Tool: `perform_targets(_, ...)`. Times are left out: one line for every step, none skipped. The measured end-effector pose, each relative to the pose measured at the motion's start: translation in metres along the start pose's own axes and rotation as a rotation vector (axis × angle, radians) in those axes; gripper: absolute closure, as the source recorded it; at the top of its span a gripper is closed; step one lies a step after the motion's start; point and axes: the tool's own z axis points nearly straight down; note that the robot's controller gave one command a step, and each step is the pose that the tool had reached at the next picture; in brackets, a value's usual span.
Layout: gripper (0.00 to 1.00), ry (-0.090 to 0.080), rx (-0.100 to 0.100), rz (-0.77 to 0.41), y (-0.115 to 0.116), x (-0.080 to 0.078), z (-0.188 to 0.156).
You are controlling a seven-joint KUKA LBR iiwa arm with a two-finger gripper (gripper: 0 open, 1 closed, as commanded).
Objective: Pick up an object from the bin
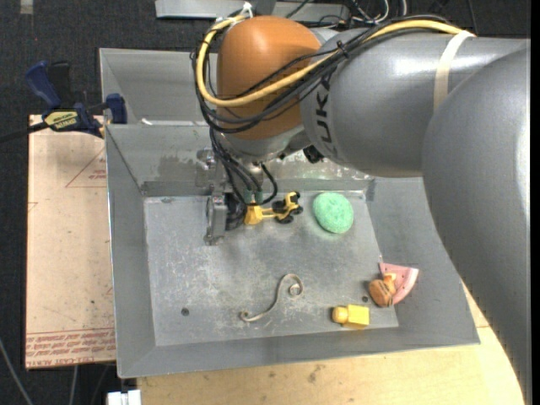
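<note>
Currently gripper low near back edge of bin, open or closed cannot tell, yellow-black toy just beside, green lump near.

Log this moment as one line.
gripper low in bin, far-left | yellow-and-black toy beside it | grasp: none seen | green oval lump further right

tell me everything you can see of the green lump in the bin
The green lump is a mint-green rounded oval, matte and faintly speckled, soft-looking like foam. It lies on the bin floor close to the back wall, right of centre. A yellow and black toy lies just left of it, apart from it.
</note>
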Motion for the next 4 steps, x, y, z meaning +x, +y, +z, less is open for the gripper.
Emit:
perform_targets(0.00,-0.007,-0.001,0.003,-0.001,-0.001,-0.005)
perform_targets(0.00,-0.009,-0.001,-0.033,-0.026,-0.021,-0.007)
perform_targets(0.00,-0.010,-0.002,-0.044,-0.041,-0.020,-0.007)
perform_targets(0.00,-0.008,0.003,-0.216,-0.047,-0.012,-0.024)
